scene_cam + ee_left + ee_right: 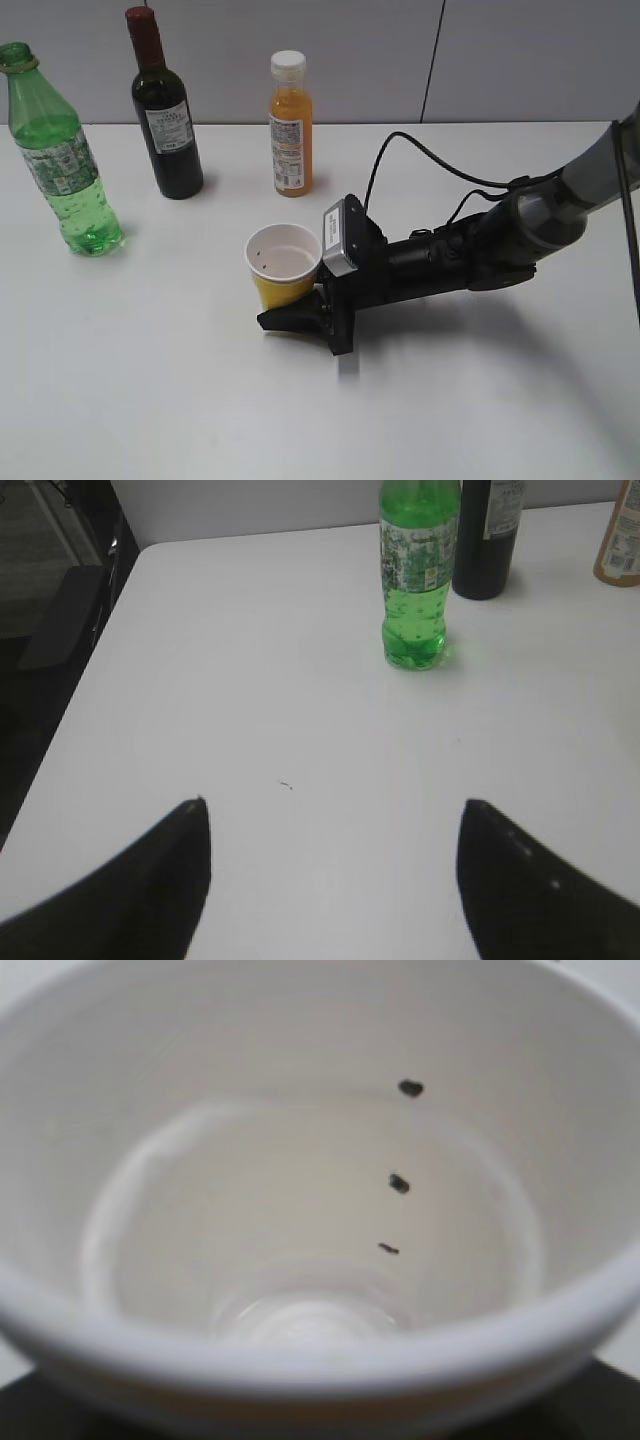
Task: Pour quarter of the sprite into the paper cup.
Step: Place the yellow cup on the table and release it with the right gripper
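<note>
Exterior view, right tool (290, 315) low, gripping paper cup (284, 263)

a lab-like test room: bare white table (150, 380) against plain grey panelled wall (500, 60).

Green bottle (62, 170) with white-green label, yellow cup (283, 266) white inside with dark specks, dark bottle (166, 115) with red cap, orange bottle (290, 128) with white cap, white table (180, 380)

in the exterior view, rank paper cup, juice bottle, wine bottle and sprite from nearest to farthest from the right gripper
1. paper cup, between the right gripper's fingers
2. juice bottle, behind the cup
3. wine bottle, back left
4. sprite, far left
</note>
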Tool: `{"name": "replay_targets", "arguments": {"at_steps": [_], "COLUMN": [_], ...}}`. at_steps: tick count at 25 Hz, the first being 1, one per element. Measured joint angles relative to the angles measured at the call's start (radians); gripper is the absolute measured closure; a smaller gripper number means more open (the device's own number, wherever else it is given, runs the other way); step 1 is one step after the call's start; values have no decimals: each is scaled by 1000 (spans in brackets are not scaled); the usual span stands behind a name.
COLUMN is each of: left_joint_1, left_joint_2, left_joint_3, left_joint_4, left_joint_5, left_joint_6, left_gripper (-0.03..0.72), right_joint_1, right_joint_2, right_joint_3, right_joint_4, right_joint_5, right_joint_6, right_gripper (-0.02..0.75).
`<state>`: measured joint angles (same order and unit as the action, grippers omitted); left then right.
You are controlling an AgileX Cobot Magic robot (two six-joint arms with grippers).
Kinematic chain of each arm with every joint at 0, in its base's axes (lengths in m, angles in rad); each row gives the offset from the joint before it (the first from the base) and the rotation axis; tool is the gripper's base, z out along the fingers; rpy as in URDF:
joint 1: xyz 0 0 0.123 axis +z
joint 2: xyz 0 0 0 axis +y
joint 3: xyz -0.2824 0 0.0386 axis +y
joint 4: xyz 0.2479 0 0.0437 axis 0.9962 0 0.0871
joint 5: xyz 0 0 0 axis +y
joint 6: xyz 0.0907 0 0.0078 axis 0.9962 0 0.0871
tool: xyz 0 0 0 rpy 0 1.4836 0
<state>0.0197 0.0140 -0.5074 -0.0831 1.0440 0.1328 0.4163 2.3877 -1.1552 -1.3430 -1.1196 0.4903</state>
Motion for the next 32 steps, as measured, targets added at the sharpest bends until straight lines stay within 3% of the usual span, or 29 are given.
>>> {"name": "replay_targets", "arguments": {"at_steps": [5, 10, 12, 19, 32], "left_joint_1": [0, 0, 0, 0, 0], "left_joint_2": [0, 0, 0, 0, 0], "left_joint_3": [0, 0, 0, 0, 0], "left_joint_4": [0, 0, 0, 0, 0], "left_joint_5": [0, 0, 0, 0, 0], "left_joint_6": [0, 0, 0, 0, 0], "left_gripper": [105, 105, 105, 105, 105], "right_joint_1": [0, 0, 0, -27, -166], "right_joint_2": [15, 15, 15, 15, -83], "right_joint_3": [-5, -5, -5, 3, 151], "right_joint_4": [-3, -3, -3, -23, -33], "right_joint_5": [4, 4, 4, -3, -18], "right_joint_6": [0, 0, 0, 0, -9], "right_gripper": [283, 114, 81, 69, 71]}}
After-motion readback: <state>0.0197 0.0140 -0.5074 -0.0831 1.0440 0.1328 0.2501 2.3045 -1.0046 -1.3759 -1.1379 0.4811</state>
